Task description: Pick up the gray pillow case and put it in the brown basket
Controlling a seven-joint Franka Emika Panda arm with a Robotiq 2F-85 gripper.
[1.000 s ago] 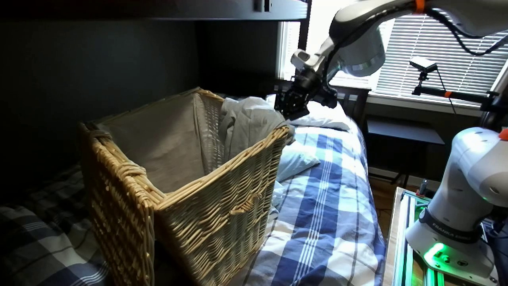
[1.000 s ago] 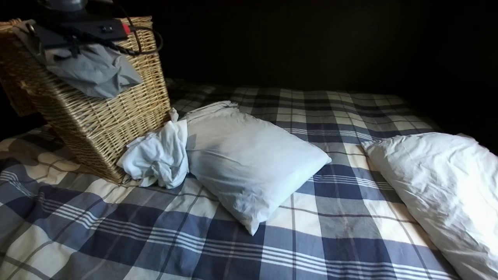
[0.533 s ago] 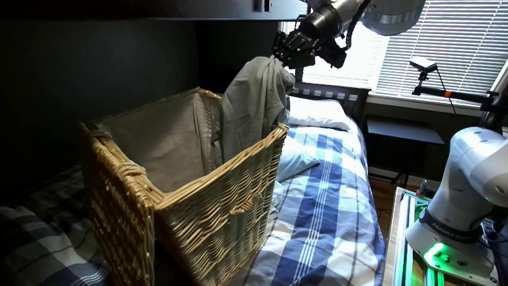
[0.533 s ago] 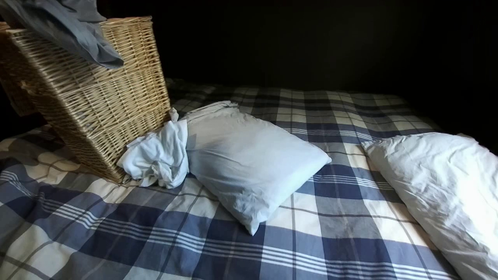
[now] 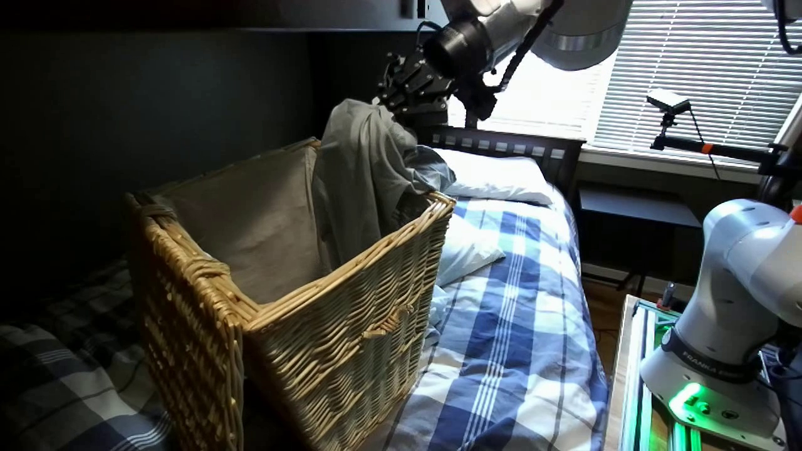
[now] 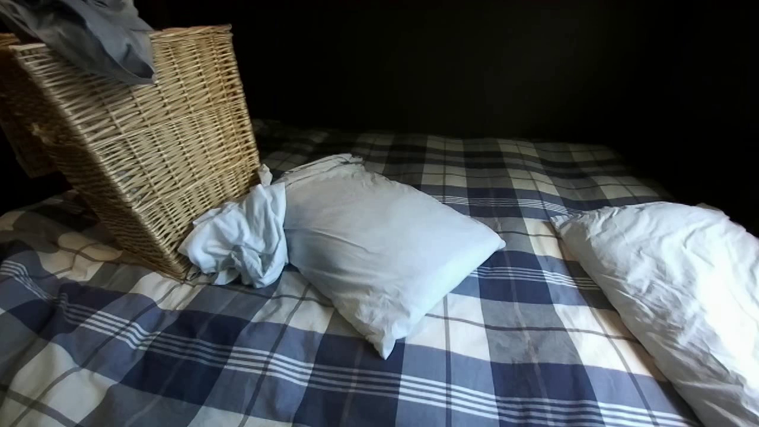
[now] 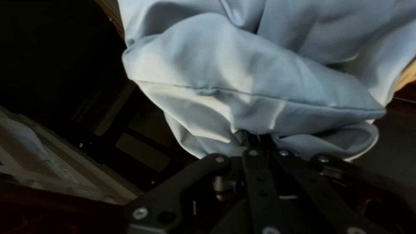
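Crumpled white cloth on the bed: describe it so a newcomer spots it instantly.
On the plaid bed, find the wicker basket. The white cloth lies at its base, between it and the nearer pillow. Unlike the filled pillows, it is small, shapeless and bunched.

In an exterior view, the base [image 5: 708, 382] stands upright, a green light [image 5: 686, 394] lit at its foot. The lower arm [image 5: 742, 254] is white, above the base, cut by the frame edge. The wrist [image 5: 514, 25] is inclined near the top edge, a black cable [image 5: 528, 44] along it. Beyond it the gripper [image 7: 258, 139] slants downward. In the wrist view its jaws are drawn together, tips partly hidden, and the linkage bars [image 7: 260, 185] lie side by side.
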